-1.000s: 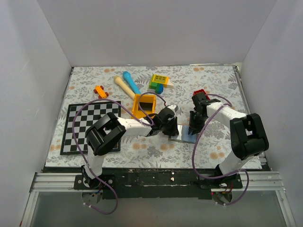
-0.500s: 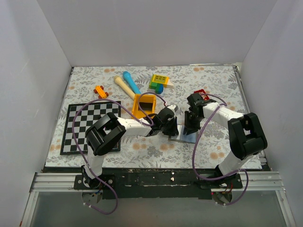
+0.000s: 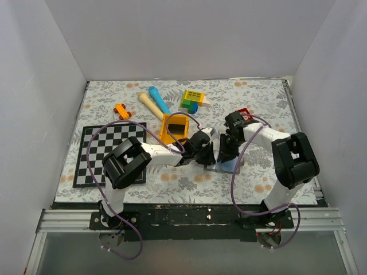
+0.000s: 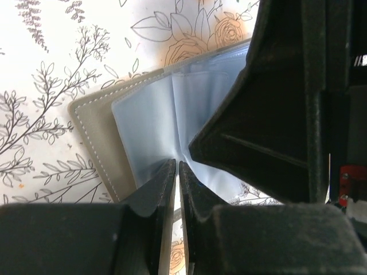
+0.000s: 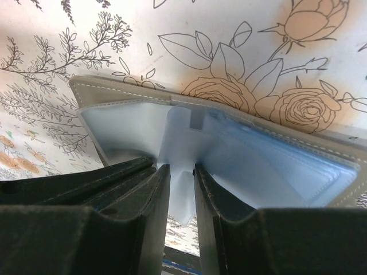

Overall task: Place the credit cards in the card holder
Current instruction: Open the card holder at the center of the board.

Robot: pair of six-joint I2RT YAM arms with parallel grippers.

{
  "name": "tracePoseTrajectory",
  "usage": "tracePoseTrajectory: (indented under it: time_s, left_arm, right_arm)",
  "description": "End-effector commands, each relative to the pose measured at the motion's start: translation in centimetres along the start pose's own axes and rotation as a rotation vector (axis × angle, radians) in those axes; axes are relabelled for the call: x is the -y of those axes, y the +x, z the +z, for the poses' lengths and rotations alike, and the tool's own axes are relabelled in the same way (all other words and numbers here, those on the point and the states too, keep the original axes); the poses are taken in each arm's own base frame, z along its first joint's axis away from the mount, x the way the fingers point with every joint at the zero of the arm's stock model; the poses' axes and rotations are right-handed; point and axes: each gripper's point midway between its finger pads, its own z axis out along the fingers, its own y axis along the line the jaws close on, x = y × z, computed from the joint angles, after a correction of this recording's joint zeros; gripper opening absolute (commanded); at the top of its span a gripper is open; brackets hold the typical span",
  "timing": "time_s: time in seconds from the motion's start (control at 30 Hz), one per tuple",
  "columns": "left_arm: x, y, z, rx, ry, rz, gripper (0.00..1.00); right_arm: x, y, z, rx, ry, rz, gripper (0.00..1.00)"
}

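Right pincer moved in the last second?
Yes. In the top view the right pincer has shifted left along the card holder, toward the orange tray and the left pincer.

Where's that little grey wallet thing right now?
In the overhead view the card holder lies open on the flowered table, just right of centre, between the left claw and right claw, below-right of the orange tray.

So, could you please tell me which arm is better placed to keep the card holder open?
Probably the left: the right gripper is still part open around a blue pocket leaf of the card holder. The left gripper pinches at the fold.
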Motion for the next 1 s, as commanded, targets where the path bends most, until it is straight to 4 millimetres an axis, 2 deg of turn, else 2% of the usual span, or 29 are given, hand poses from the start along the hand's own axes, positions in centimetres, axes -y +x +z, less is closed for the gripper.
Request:
tracePoseTrajectory:
  time_s: [0.0,0.27,0.4,0.67,0.9,0.97]
  left_arm:
    - [-1.3,1.0,-1.9,-0.029,-0.059,0.010,0.08]
    - [-0.2,0.6,-3.9,-0.008,-0.022,0.004,0.07]
    - [1.5,-0.3,-4.2,0.021,0.031,0.015,0.07]
    - [4.5,-2.0,-3.8,0.046,0.112,0.057,0.06]
    - [5.1,-2.0,-2.8,0.043,0.125,0.067,0.06]
    - [4.7,-1.8,-2.2,0.037,0.112,0.070,0.07]
  right_arm:
    - [-1.1,-1.5,0.6,0.035,-0.032,-0.006,0.33]
    - [-0.9,-1.4,1.1,0.028,-0.027,-0.003,0.32]
    - [-0.8,-1.4,1.2,0.025,-0.025,-0.001,0.32]
    - [-0.8,-1.3,1.6,0.015,-0.027,0.006,0.32]
    - [-0.8,-1.2,1.8,0.009,-0.029,0.007,0.32]
    - [-0.8,-1.3,1.8,0.013,-0.029,0.005,0.32]
